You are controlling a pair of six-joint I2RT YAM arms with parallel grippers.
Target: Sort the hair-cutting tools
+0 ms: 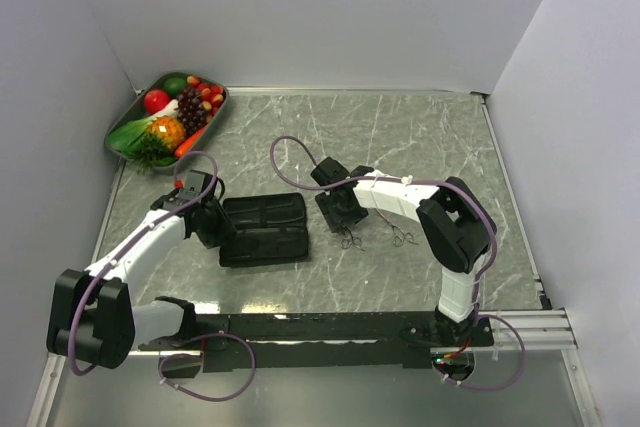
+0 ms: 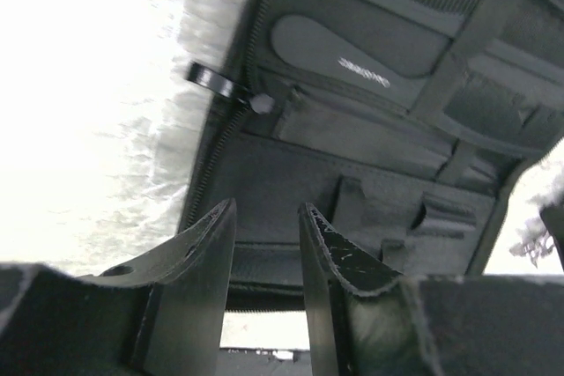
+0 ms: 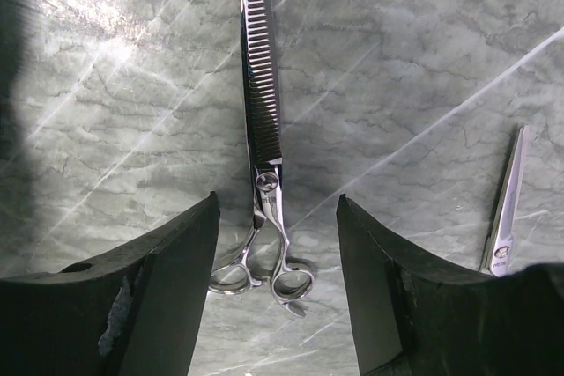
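Thinning shears (image 3: 263, 129): light, stiff, slick steel, flat on the table (image 3: 397, 59), blades at 12 o'clock, rings at 6, between my right gripper's (image 3: 278, 202) spread, empty jaws; I judge the pivot the surest pinch. My left gripper (image 2: 267, 213), parted and empty, hovers at the open pouch (image 2: 370, 129). The right wrist view shows the toothed blade and the second scissors (image 3: 507, 209) at 3 o'clock; the left shows the pouch's inside.

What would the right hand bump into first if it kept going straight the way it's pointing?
Probably the toothed silver scissors, lying flat on the marble table, right between the fingers of the open right hand.
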